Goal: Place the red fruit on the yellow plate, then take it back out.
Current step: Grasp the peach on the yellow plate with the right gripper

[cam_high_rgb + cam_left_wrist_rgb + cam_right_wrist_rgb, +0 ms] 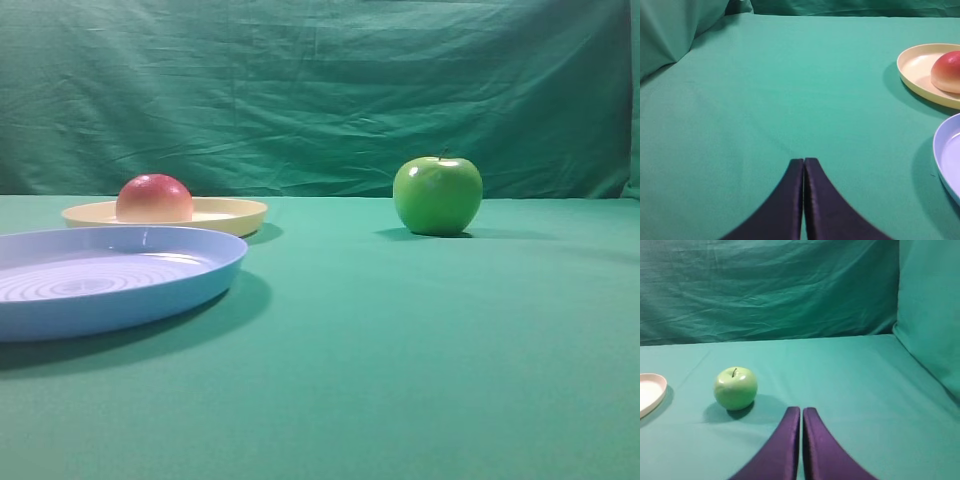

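Note:
The red fruit [154, 198] sits on the yellow plate [232, 214] at the back left; the left wrist view shows the fruit [947, 71] on that plate [915, 67] at its right edge. My left gripper [803, 160] is shut and empty, well to the left of the plate over bare cloth. My right gripper [801, 409] is also shut and empty, with the yellow plate's rim [655, 390] far to its left. Neither gripper appears in the exterior high view.
A light blue ringed plate [150, 290] lies in front of the yellow one, also at the left wrist view's right edge [945, 150]. A green apple [437, 195] stands right of centre, just left of my right gripper [735, 388]. Green cloth backdrop [320, 90] rises behind.

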Robot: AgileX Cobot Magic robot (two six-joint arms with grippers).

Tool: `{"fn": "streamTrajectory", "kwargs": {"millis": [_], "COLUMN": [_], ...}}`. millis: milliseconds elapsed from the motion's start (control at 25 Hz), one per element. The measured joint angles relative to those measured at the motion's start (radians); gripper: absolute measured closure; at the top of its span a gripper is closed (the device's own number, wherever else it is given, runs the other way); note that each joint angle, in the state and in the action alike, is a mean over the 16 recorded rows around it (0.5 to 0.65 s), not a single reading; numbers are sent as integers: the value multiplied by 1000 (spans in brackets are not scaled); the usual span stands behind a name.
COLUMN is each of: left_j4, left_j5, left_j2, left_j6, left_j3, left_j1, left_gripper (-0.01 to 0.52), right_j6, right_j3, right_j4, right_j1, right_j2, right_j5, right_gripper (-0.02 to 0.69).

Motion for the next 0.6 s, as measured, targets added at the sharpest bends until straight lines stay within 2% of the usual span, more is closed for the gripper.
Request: {"fn": "streamTrajectory", "kwargs": {"millis": [320,600], "left_j4": [0,0], "left_j5": [0,0], "left_j2": [0,0], "left_j6": [0,-1], "left_j3": [0,0], "left_j1": [0,0], "left_gripper": [514,514], "right_j6": [-33,-64], "right_j3": [61,126], "right_j4": [9,19], "right_j1": [-46,-52], "right_j2": [-81,-86], "right_j5": [105,92], "right_gripper": [665,665]}}
